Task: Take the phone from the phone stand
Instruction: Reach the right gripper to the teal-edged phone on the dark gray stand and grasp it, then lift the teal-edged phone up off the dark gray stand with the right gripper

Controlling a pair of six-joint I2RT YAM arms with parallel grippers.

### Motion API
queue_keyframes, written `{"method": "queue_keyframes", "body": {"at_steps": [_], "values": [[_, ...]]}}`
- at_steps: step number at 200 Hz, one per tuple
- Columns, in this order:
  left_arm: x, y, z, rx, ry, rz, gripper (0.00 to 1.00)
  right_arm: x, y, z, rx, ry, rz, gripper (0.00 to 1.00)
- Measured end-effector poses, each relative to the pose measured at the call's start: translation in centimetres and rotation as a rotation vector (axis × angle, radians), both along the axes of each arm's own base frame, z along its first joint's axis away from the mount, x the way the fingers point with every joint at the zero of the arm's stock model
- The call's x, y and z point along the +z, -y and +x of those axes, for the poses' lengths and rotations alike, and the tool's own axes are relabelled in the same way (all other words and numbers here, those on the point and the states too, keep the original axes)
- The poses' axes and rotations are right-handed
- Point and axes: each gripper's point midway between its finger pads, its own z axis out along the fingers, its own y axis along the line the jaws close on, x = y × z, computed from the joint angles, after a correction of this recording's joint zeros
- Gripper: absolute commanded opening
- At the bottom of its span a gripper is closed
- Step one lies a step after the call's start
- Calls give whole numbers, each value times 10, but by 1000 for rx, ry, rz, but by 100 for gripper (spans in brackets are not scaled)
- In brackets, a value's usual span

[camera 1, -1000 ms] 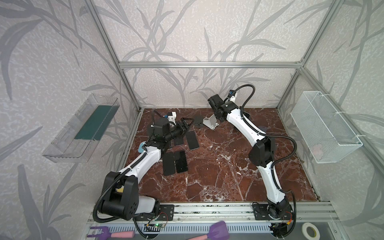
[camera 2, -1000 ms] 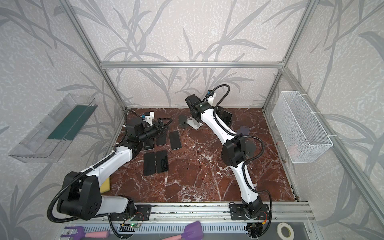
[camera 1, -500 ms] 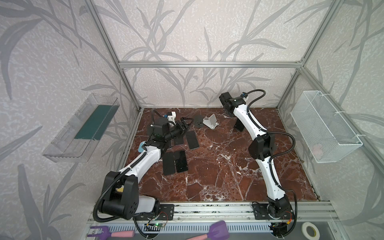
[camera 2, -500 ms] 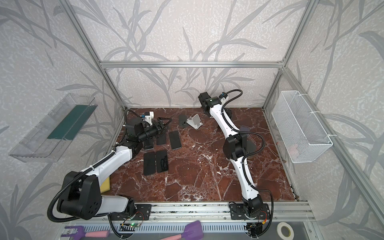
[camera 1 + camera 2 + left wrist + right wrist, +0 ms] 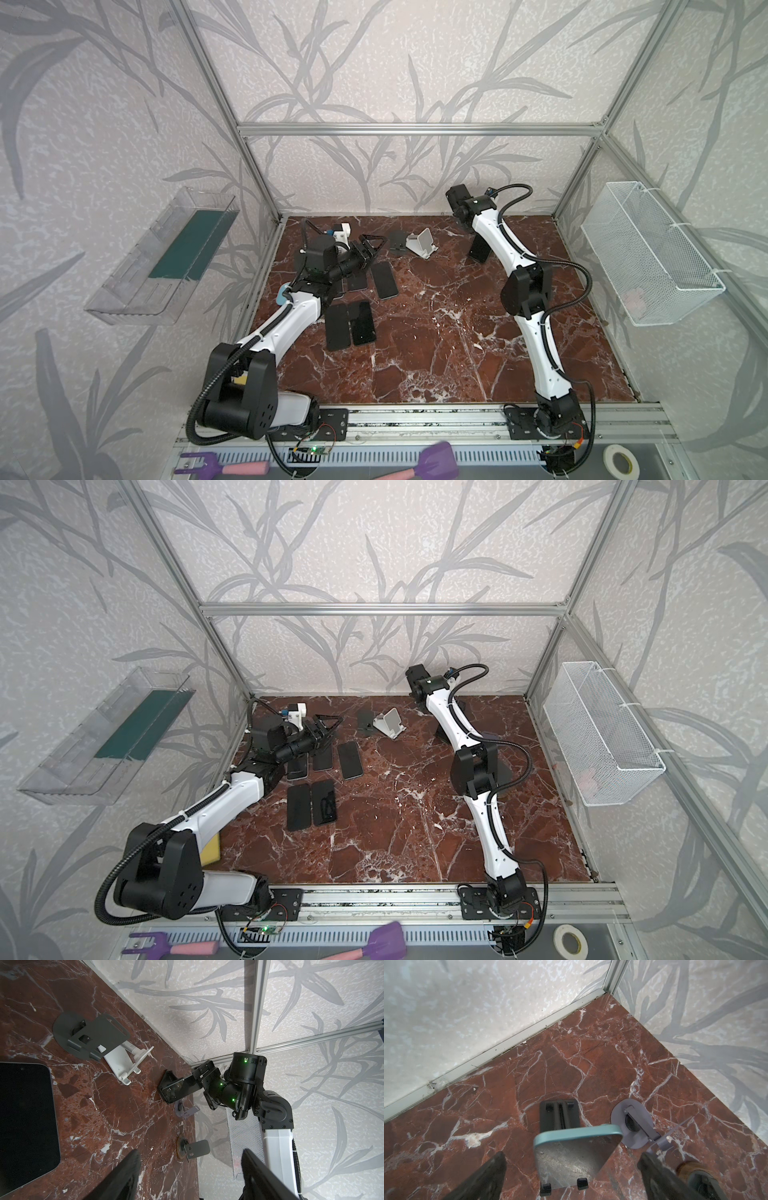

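Seeing teal-cased phone [image 5: 577, 1159] propped on black plastic stand [image 5: 559, 1113], back right of red marble surface [image 5: 591, 1053]. Straddled by right pincer [image 5: 572, 1155], spread wide, no contact. Crowded by grey round-base stand [image 5: 632, 1126] just beside; wooden-base stand [image 5: 691, 1169] near. At left, parted, empty left pincer [image 5: 368, 249] by flat black phones [image 5: 384, 280].
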Motion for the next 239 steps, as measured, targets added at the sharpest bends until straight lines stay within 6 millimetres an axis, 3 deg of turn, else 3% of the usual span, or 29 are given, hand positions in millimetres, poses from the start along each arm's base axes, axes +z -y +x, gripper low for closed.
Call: {"method": "queue_keyframes", "body": {"at_steps": [110,168,239], "values": [[10,-8,5,26,17,-37,76,-26,11,-1,-28,-45,0,99],[12,-9,6,28,24,-44,76,-29,14,1,-39,-38,4,99],[13,-9,6,26,27,-46,75,-84,17,-7,-34,-106,2,94]]}}
